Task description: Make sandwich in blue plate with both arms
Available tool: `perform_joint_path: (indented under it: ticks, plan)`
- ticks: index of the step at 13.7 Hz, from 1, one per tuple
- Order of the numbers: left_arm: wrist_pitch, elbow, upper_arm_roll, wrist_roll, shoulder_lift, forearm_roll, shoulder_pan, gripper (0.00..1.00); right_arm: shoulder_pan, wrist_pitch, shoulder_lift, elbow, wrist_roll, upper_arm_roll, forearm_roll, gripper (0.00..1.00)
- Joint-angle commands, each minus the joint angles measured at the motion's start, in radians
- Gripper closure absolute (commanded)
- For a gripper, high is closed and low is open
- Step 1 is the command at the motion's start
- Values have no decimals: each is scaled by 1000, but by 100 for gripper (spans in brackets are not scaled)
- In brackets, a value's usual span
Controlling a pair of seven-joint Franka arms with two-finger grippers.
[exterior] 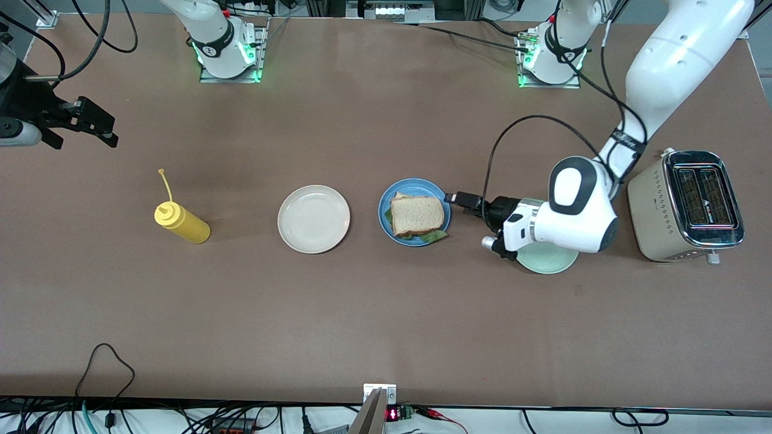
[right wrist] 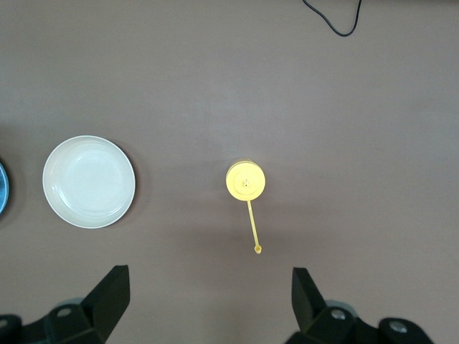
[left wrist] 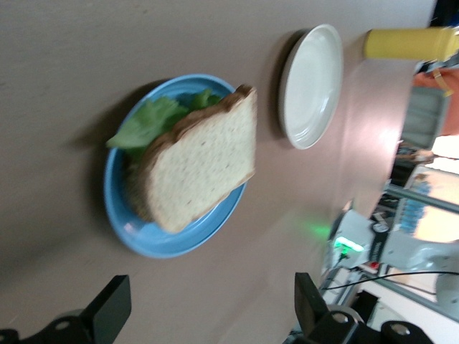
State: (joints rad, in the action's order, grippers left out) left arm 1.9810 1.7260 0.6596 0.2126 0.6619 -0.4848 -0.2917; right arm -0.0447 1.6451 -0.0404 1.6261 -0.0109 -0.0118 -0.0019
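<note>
Mint-green plate (exterior: 546, 260) lies nearest the camera, half hidden under the left arm's wrist.
Left gripper (exterior: 463, 199), fingers spread and empty, hangs just beside the blue plate (exterior: 386, 223) holding the sandwich (exterior: 417, 215); a cream plate (exterior: 313, 218), mustard bottle (exterior: 181, 222) and toaster (exterior: 687, 205) share the row. Right gripper (exterior: 90, 123) waits open, high above the table's right-arm end.

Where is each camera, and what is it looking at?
Front view: high across the table, facing both arms; left end effector beside the blue plate.
Left wrist view: on the left arm, facing the sandwich; its open fingertips show.
Right wrist view: looking down on the mustard bottle; its open fingertips show.
All share the cream plate.
</note>
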Motion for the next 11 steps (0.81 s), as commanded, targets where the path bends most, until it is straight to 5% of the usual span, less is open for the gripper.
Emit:
perform_joint_path:
  ticks: [1, 7, 11]
  plan:
    - [-88, -8, -12, -138, -109, 171, 14, 0, 5, 16, 10, -12, -17, -4, -12, 0]
    - [-400, -175, 0, -200, -171, 541, 14, 0, 9, 18, 11, -22, 0, -3, -15, 0]
    - [-553, -278, -17, -199, -281, 647, 23, 0, 12, 7, 36, -48, -32, 0, -18, 0]
